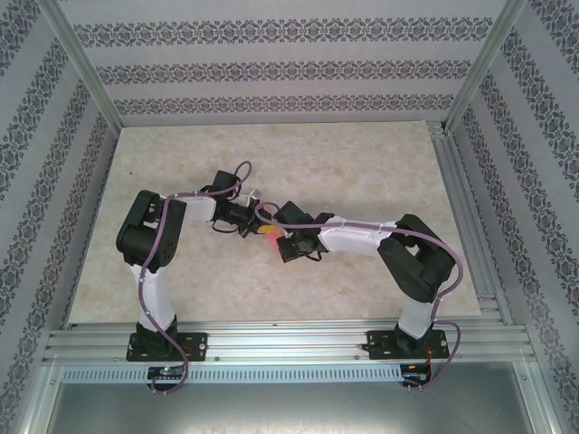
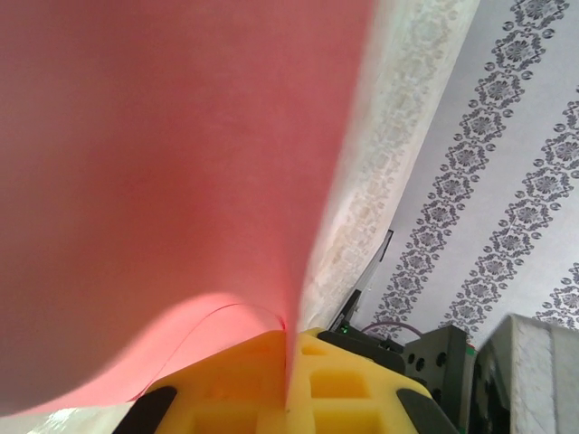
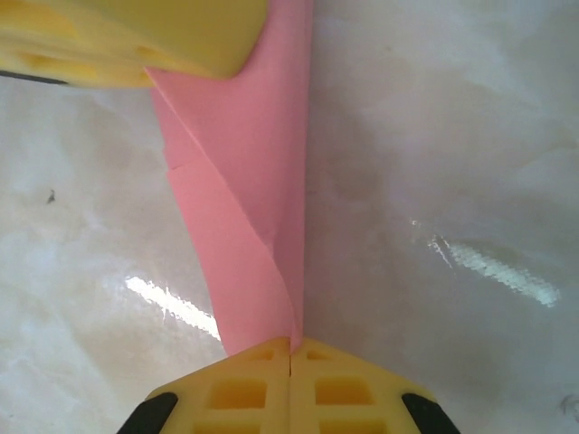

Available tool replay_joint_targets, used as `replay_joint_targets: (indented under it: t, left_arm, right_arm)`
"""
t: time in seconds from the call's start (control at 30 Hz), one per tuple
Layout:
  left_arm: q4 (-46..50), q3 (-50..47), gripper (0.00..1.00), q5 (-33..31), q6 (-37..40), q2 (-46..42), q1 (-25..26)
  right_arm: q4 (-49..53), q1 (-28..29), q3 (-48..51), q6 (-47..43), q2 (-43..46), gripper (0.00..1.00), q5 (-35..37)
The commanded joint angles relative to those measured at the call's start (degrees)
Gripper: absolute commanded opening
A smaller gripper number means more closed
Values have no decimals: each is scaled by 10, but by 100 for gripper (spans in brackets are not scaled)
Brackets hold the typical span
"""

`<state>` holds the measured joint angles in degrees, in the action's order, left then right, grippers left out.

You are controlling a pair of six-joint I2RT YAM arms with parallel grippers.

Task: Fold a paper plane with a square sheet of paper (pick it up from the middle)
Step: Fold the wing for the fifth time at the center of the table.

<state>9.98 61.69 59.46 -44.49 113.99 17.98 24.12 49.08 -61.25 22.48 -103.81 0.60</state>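
The pink-red sheet of paper (image 1: 270, 238) hangs above the middle of the table between both grippers. In the right wrist view the paper (image 3: 244, 181) is a narrow folded strip with a slanted crease. It runs from my right gripper (image 3: 289, 348), which is shut on its near end, up to the left gripper's yellow fingers (image 3: 136, 36). In the left wrist view the paper (image 2: 163, 181) billows wide over my left gripper (image 2: 294, 339), whose jaws are shut on its edge. From these views I cannot tell whether the paper forms a paper plane. From above, the left gripper (image 1: 259, 230) and right gripper (image 1: 281, 243) nearly meet.
The beige marbled table (image 1: 362, 172) has patterned walls on three sides and an aluminium frame rail (image 1: 289, 339) at the near edge. Part of the right arm (image 2: 443, 357) stands close beyond the left gripper.
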Motion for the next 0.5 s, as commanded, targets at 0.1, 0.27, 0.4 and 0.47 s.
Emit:
replay_joint_targets:
  t: [0.1, 0.27, 0.4, 0.47]
  left_arm:
    - [27, -10, 0, -8, 32, -24, -15]
    - [64, -1, 0, -11, 62, -36, -29]
    - [63, -4, 0, -7, 62, -33, -36]
    - [74, 1, 1, -4, 72, -33, -37]
  right_arm:
    - [4, 9, 1, -15, 21, 19, 20]
    - [-27, 9, 24, 4, 51, 25, 0]
    - [-44, 12, 33, 5, 48, 25, -27]
    - [-45, 16, 31, 5, 45, 25, -22]
